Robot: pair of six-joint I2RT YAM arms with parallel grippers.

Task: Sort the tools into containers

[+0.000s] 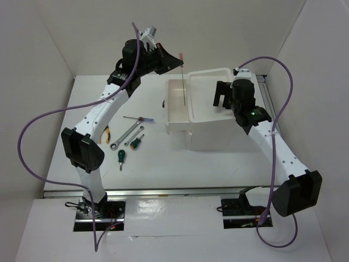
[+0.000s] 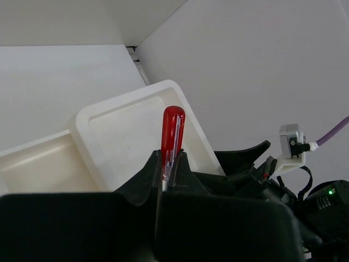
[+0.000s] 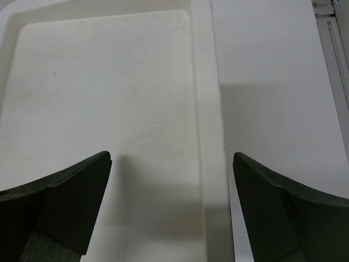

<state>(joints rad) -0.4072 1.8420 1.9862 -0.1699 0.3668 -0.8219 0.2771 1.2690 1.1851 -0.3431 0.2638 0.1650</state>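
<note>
1 glossy red-handled screwdriver pinched by left gripper, right gripper spread above tray

Left arm extends to the far centre, its end effector raised, fingers clamped on the thin red-handled screwdriver. Right arm bends inward from the right, its end effector pointing left and slightly down, fingers spread wide.

Thin red-handled screwdriver upright over pulled-out white drawer, yellow-handled pliers, silver wrench, green-handled screwdrivers flat at nine o'clock of cabinet
</note>
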